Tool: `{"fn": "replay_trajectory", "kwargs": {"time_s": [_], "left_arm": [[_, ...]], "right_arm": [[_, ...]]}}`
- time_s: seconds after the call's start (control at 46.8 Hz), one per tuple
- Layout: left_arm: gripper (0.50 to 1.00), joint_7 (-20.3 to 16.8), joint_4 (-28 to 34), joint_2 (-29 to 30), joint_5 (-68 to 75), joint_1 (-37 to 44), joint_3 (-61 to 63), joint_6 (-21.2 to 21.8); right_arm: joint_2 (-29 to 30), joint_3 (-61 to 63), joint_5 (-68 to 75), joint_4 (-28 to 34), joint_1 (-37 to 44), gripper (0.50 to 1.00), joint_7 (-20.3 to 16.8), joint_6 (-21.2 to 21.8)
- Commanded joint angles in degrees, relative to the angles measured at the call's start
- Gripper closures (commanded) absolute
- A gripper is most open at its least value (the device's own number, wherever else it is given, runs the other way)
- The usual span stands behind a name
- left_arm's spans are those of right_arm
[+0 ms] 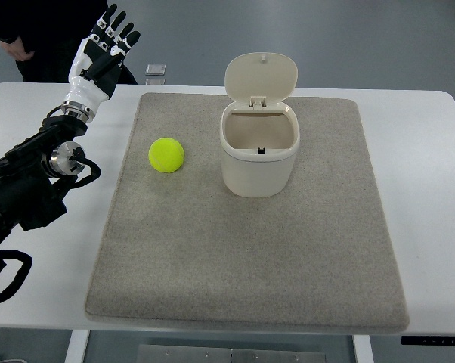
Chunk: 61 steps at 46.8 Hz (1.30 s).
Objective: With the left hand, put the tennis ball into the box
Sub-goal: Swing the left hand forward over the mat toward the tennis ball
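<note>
Left hand [104, 47] sits at the far left corner of the desk [424, 151], fingers spread and empty, well apart from the tennis ball [166, 155]. Ball rests on the grey mat [242, 265], left of the box [258, 148], near it but not touching. Box lid [261, 77] stands hinged up at the back; opening faces upward and is clear to drop into. I judge this as the approach step, grasp not yet begun. Next move calls for bringing the hand over the ball, lowering around it, and closing gently, since a round ball may roll. A person's hand [16, 50] shows at the top left edge.
</note>
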Motion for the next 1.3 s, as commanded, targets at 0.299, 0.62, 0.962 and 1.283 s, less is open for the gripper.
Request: {"fn": "replay_trajectory", "kwargs": {"time_s": [0.299, 0.62, 0.962, 1.283], "left_arm": [[0.534, 0.0, -0.2, 0.3, 1.1, -0.4, 1.1, -0.1], [0.536, 0.0, -2.1, 7.6, 3.4, -9.3, 16.2, -0.9], [0.536, 0.0, -3.4, 11.3, 9.2, -15.7, 42.0, -7.2], [0.536, 0.0, -3.4, 12.0, 25.9, -18.5, 42.1, -9.6]], "right_arm": [[0.0, 0.0, 0.0, 0.0, 0.0, 0.599, 0.0, 0.1], [0.0, 0.0, 0.0, 0.0, 0.0, 0.599, 0.0, 0.0], [0.0, 0.0, 0.0, 0.0, 0.1, 0.599, 0.0, 0.0], [0.0, 0.0, 0.0, 0.0, 0.1, 0.599, 0.0, 0.1]]}}
